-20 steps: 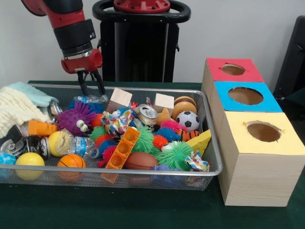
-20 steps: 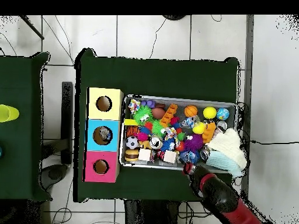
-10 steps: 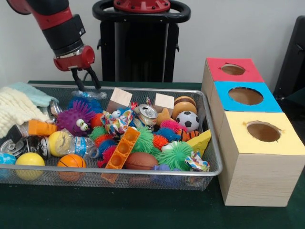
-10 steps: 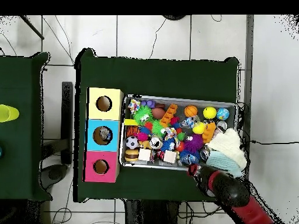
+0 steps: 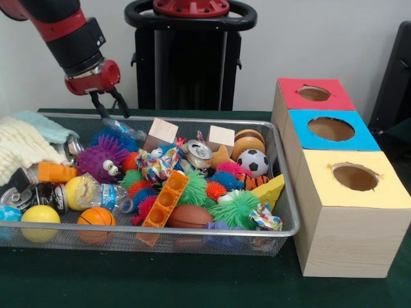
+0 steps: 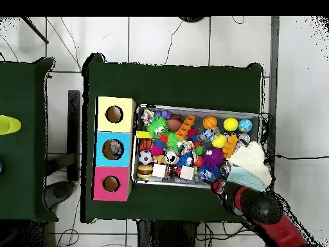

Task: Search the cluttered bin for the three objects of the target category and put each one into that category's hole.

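A red-and-black arm hangs over the far left corner of a wire bin (image 5: 282, 192) packed with toys, its hand (image 5: 108, 106) empty, the two dark fingers (image 5: 121, 105) spread apart above the rim — clear of everything below. In the front view the hand sits at about 10 o'clock from the bin's middle; directly under it lie a clear plastic bottle (image 5: 125, 130) and a purple spiky toy (image 5: 103, 159) with googly eyes. A pale cloth (image 5: 22, 146) is heaped at the bin's 9 o'clock end, with a yellow ball (image 5: 40, 214) and a small basketball (image 5: 96, 216) toward 7 o'clock. Near the centre sit a crushed can (image 5: 200, 153), an orange brick (image 5: 166, 198) and a brown football (image 5: 190, 216); a soccer ball (image 5: 253, 162) and two wooden blocks (image 5: 160, 133) lie toward 1 o'clock. At 3 o'clock from the bin on the green tabletop (image 5: 192, 282) stands a row of three boxes — red (image 5: 314, 94), blue (image 5: 331, 129) and yellow (image 5: 355, 178) — each with a round hole on top. Seen from overhead, the hand (image 6: 218, 187) is at the bin's 5 o'clock corner.
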